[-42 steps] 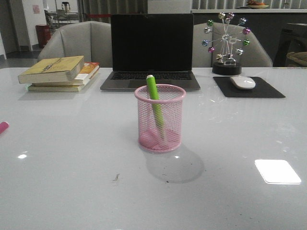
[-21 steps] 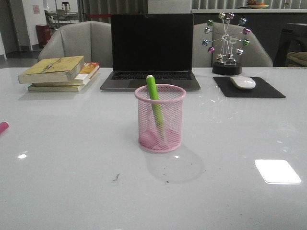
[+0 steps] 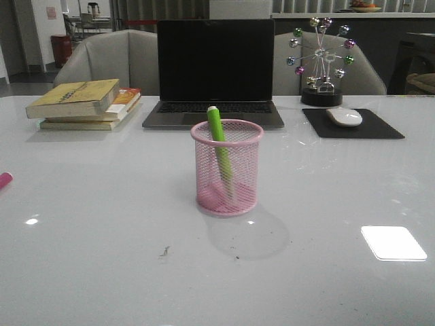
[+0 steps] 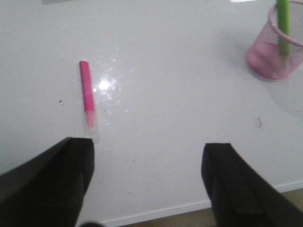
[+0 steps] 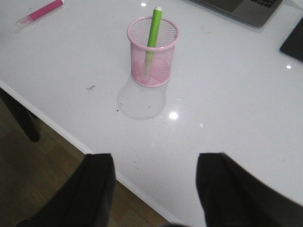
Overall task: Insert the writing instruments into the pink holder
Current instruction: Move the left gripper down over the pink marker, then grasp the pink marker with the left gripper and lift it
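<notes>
Both sets of fingers, left (image 4: 147,182) and right (image 5: 156,189), are spread apart and grasp nothing above the white surface (image 3: 102,258). The magenta pen (image 4: 87,97) lies flat toward the left edge. Mid-surface, the pink holder (image 3: 227,168) contains the leaning green pen (image 3: 219,146). Behind it sits a laptop (image 3: 215,71).

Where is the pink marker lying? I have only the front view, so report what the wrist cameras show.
Observer: The pink marker lies flat on the white table. It shows whole in the left wrist view, well apart from the pink mesh holder.
Operator: Report the left pincer.
Observer: The left pincer is open and empty, above the table near the marker.
Operator: Now the right one.
Observer: The right pincer is open and empty too, and its camera faces the holder.
</notes>
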